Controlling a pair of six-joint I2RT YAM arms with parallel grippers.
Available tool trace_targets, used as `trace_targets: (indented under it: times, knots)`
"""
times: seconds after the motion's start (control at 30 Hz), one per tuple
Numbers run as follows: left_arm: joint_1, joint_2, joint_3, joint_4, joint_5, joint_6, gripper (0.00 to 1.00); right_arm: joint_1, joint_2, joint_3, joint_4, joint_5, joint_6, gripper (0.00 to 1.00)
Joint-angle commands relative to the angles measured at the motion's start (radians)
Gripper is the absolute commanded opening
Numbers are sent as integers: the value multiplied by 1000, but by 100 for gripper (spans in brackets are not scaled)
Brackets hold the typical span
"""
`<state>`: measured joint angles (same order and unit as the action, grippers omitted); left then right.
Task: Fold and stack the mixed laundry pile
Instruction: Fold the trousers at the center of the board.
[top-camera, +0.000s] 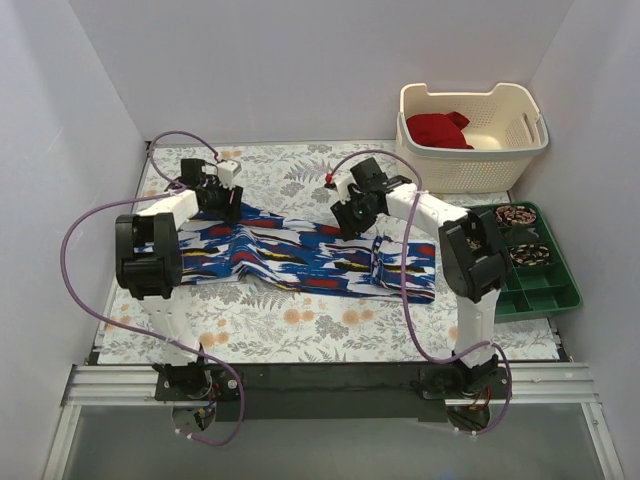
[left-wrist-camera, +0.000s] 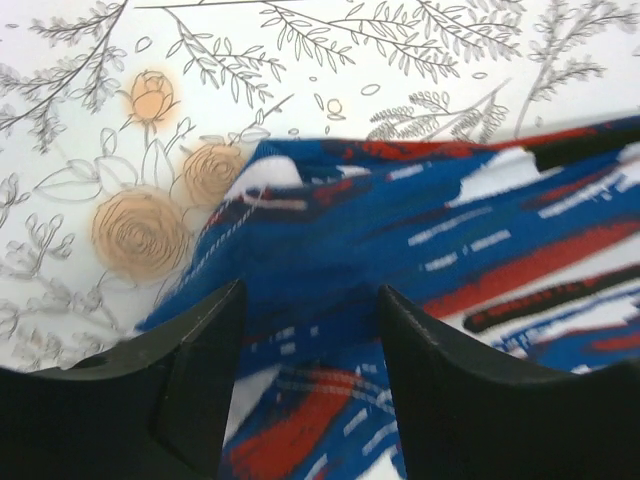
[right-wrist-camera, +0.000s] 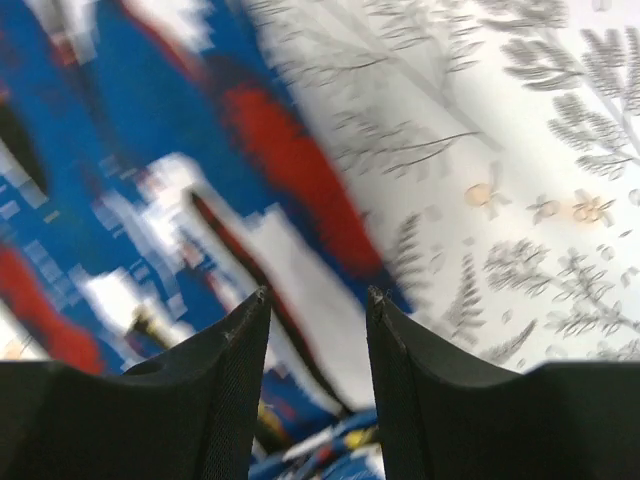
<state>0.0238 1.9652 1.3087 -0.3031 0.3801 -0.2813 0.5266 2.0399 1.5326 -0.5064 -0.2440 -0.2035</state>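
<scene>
The blue garment (top-camera: 300, 255) with white, red and black print lies spread across the middle of the floral table, with some wrinkles. My left gripper (top-camera: 226, 207) hangs over its far left edge and my right gripper (top-camera: 347, 222) over its far edge right of the middle. In the left wrist view the left gripper (left-wrist-camera: 311, 290) stands open, the blue cloth (left-wrist-camera: 400, 230) lying under the gap. The right gripper (right-wrist-camera: 317, 295) is also open above the blurred cloth edge (right-wrist-camera: 290, 170). The deep red garment (top-camera: 438, 130) sits bunched in the basket.
A cream perforated basket (top-camera: 500, 165) stands at the back right. A green tray (top-camera: 545, 298) with coiled items lies along the right edge. White walls close in the table on the left, back and right. Floral tablecloth (top-camera: 300, 325) shows in front of the garment.
</scene>
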Motion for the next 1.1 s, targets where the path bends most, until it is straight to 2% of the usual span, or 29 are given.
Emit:
trace_targets:
  times: [0.0, 0.13, 0.33, 0.43, 0.47, 0.57, 0.67, 0.73, 0.87, 1.0, 1.07]
  knots:
    - [24, -153, 23, -173, 92, 59, 55, 79, -141, -64, -52, -77, -66, 47]
    - [24, -209, -34, -298, 71, 86, 56, 115, -92, -86, -84, -95, -71, 43]
    - [67, -295, -224, -398, -7, 146, 57, 121, -30, -160, -107, -66, -94, 42]
    - [125, -295, -299, -403, -97, 232, 57, 119, -23, -218, -118, -17, -111, 42]
    - [178, -290, -308, -390, -115, 275, 57, 116, -21, -235, -122, 4, -119, 42]
    - [275, -218, -295, -364, -214, 426, 58, 101, -24, -299, -124, 41, -151, 42]
    - [335, -154, -266, -341, -285, 514, 56, 93, -29, -321, -126, 37, -160, 41]
    - [350, -182, -247, -349, -255, 540, 56, 93, -44, -310, -141, 8, -166, 41]
    - [349, -247, -145, -467, -60, 518, 57, 95, -130, -253, -179, -167, -194, 43]
    - [349, -290, -77, -530, 126, 389, 57, 63, -280, -212, -195, -254, -131, 49]
    - [324, -342, -91, -495, 143, 314, 58, 7, -308, -212, -196, -267, -93, 50]
